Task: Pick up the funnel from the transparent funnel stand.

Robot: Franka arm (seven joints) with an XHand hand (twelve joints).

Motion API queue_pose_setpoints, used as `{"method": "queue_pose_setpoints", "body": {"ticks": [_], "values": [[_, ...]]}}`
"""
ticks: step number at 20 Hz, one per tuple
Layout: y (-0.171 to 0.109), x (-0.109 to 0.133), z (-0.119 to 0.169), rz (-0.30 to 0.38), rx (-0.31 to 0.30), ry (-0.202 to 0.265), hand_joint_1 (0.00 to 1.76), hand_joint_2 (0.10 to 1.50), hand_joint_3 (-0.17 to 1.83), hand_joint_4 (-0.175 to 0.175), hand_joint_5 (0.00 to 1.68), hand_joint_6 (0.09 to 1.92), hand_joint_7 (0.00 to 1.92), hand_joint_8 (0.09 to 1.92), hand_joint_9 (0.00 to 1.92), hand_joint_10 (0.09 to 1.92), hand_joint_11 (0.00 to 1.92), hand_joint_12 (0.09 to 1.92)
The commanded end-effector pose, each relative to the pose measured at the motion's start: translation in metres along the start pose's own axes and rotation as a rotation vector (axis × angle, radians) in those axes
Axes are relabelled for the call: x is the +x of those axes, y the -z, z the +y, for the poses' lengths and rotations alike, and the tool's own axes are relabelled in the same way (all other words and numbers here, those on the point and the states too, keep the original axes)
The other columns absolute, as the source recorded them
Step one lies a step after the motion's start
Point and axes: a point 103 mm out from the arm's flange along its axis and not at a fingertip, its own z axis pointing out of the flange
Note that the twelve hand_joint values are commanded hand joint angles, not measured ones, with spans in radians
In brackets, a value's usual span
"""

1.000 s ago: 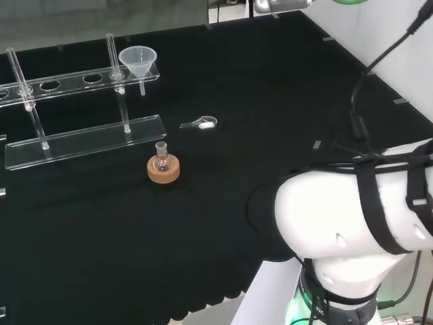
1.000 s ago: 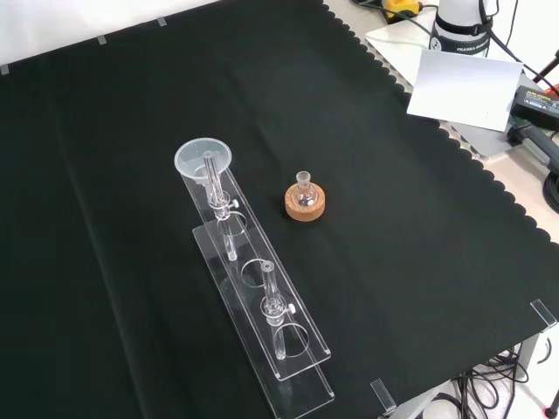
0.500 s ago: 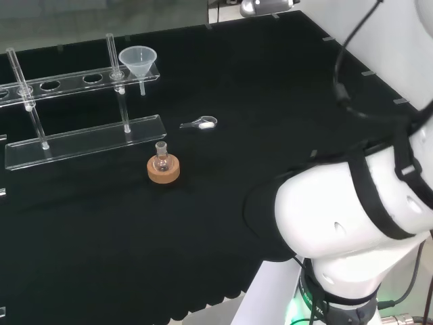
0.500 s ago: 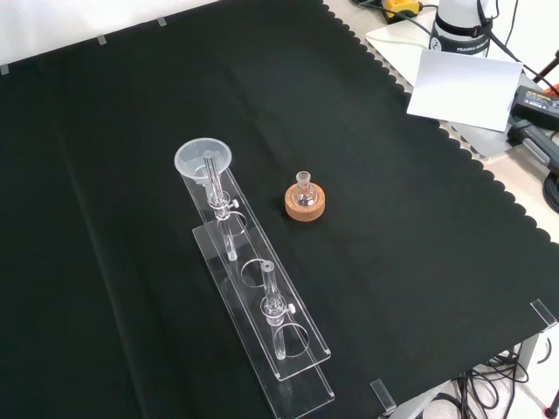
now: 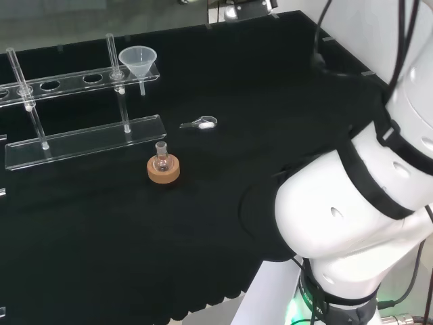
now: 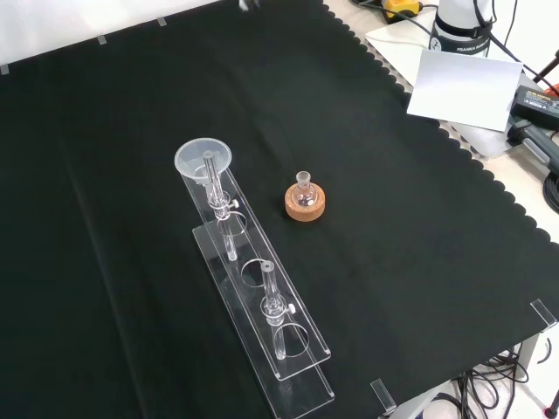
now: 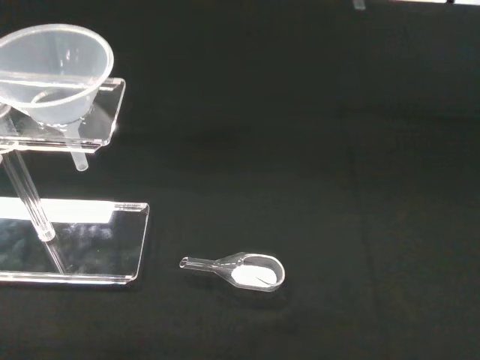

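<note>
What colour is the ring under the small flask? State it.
Cork brown stand, clearest in the front view.

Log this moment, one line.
phase: approach | funnel: seated in funnel stand | flask: on cork ring | grasp: not yet

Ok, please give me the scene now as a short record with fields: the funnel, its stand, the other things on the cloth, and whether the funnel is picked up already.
funnel: clear funnel sits upright in the end hole of the stand's upper shelf, stem hanging below
stand: transparent funnel stand with two shelves joined by thin posts
flask: small flask on a cork ring, beside the stand
scoop: small clear scoop with white powder, lying on the black cloth
progress: funnel not yet lifted
</note>
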Motion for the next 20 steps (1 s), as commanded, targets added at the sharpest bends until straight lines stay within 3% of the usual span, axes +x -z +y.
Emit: {"method": "queue_pose_setpoints", "body": {"ticks": [1, 6, 15, 20], "values": [[-0.009, 0.024, 0.037, -0.058, -0.022, 0.059, 0.06, 1.09, 0.40, 0.030, 0.14, 0.09, 0.00, 0.35, 0.13, 0.62, 0.01, 1.38], [-0.024, 0.040, 0.049, -0.071, -0.020, 0.090, 0.26, 0.99, 0.34, 0.022, 0.16, 0.09, 0.03, 0.39, 0.15, 0.63, 0.03, 1.38], [-0.048, 0.082, 0.065, -0.101, 0.098, 0.099, 0.42, 0.89, 0.31, 0.017, 0.21, 0.09, 0.09, 0.46, 0.21, 0.66, 0.03, 1.41], [-0.051, 0.095, 0.072, -0.111, 0.164, 0.074, 0.45, 0.81, 0.29, 0.025, 0.17, 0.09, 0.04, 0.54, 0.14, 0.76, 0.02, 1.49]]}}
